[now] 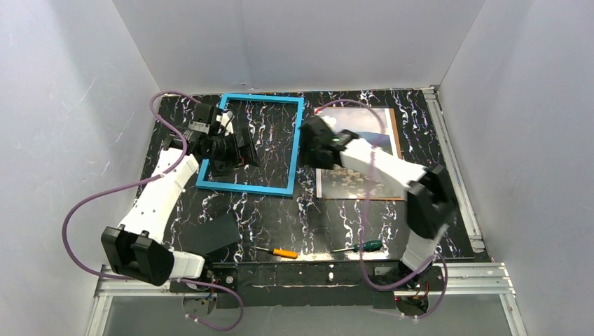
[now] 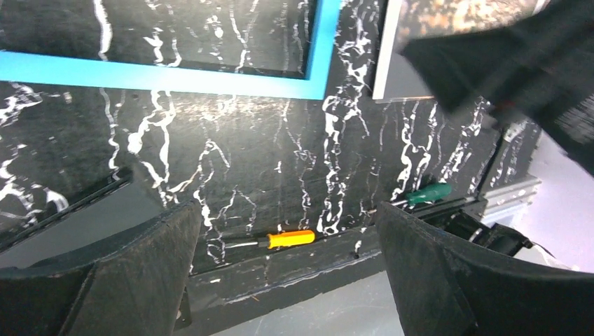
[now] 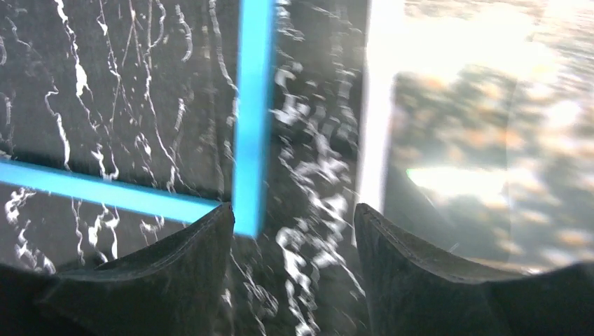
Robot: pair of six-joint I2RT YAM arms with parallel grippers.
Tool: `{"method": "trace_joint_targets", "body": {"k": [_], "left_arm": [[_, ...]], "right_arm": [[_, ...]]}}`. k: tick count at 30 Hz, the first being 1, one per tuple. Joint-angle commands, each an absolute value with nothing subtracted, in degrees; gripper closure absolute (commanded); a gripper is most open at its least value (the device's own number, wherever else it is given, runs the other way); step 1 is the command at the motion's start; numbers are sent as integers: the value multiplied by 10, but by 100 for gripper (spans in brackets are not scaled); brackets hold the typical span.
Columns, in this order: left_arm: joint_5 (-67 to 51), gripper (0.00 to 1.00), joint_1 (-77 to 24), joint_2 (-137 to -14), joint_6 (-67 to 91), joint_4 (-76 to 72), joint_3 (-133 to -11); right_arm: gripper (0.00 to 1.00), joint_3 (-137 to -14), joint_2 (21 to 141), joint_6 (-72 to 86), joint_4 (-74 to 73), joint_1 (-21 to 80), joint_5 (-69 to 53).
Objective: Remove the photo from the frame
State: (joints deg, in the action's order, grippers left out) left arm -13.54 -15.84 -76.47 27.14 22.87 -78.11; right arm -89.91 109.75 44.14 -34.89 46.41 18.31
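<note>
The bright-blue frame (image 1: 245, 187) lies flat on the black marbled table, and the table shows through its opening. The photo (image 1: 347, 185) lies flat to its right, outside the frame and partly under my right arm. My left gripper (image 1: 237, 145) hovers over the frame's left side, open and holding nothing. My right gripper (image 1: 306, 150) is over the strip of table between frame and photo, also open. In the right wrist view the frame's corner (image 3: 252, 112) sits by the left finger and the photo (image 3: 476, 140) lies behind the right finger; the gripper (image 3: 294, 224) holds nothing.
An orange screwdriver (image 1: 284, 253) and a green one (image 1: 368, 246) lie near the table's front edge. A dark sheet (image 1: 213, 234) lies at the front left by my left arm. A thin brown edge (image 1: 400, 133) runs along the photo's right side. White walls close in the table.
</note>
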Motion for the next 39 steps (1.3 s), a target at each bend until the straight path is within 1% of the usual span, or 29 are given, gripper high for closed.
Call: {"method": "trace_joint_targets", "body": {"k": [1, 3, 8, 13, 15, 17, 21, 25, 30, 35, 38, 39], "left_arm": [[-226, 6, -154, -781, 274, 217, -754], [-257, 8, -155, -796, 285, 198, -745], [-324, 11, -173, -850, 314, 159, -734], [-385, 12, -228, -935, 345, 120, -730], [-407, 13, -252, -967, 365, 103, -727], [-406, 14, -274, -992, 380, 90, -730], [-360, 13, -311, -1016, 397, 68, -741], [-353, 13, -321, -1054, 460, 6, -740], [-317, 14, -338, -1090, 473, -52, -743], [-295, 14, -349, -1129, 473, -64, -760], [-282, 15, -355, -1147, 460, -65, -771], [-278, 15, -355, -1151, 458, -66, -774]], "right_arm": [[30, -740, 888, 377, -261, 383, 129], [31, -649, 819, 360, -237, 326, 83], [34, -500, 679, 329, -221, 207, 14], [38, -434, 603, 291, -255, 134, 8], [41, -419, 592, 285, -257, 110, -23], [45, -411, 595, 277, -254, 92, -43], [52, -419, 631, 265, -253, 81, -55], [59, -431, 682, 263, -233, 68, -70], [68, -453, 740, 241, -237, 39, -57], [73, -463, 766, 227, -232, 11, -58], [74, -464, 772, 221, -228, 6, -58], [74, -465, 776, 218, -227, -9, -59]]}}
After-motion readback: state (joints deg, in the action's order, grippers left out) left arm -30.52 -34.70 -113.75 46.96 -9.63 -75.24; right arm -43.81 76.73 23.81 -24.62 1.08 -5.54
